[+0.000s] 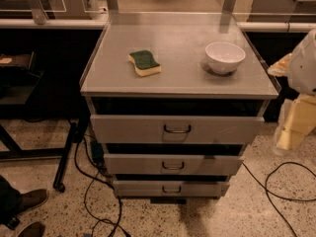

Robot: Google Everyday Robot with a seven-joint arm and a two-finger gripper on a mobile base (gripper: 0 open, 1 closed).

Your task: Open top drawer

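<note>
The top drawer (pixel 177 129) is the widest grey front of the three stacked under the cabinet top. It has a small metal loop handle (pixel 177 129) at its centre. Its front stands a little forward of the cabinet, with a dark gap above it. My gripper (pixel 295 125), pale yellow under a white arm, hangs at the right edge of the camera view. It is beside the cabinet's right side, apart from the drawer and level with its front.
On the cabinet top (pixel 177 78) lie a green and yellow sponge (pixel 144 62) and a white bowl (pixel 224 57). Two smaller drawer fronts (pixel 173 165) sit below. Cables (pixel 276 191) run over the speckled floor. A person's shoes (pixel 29 201) are at bottom left.
</note>
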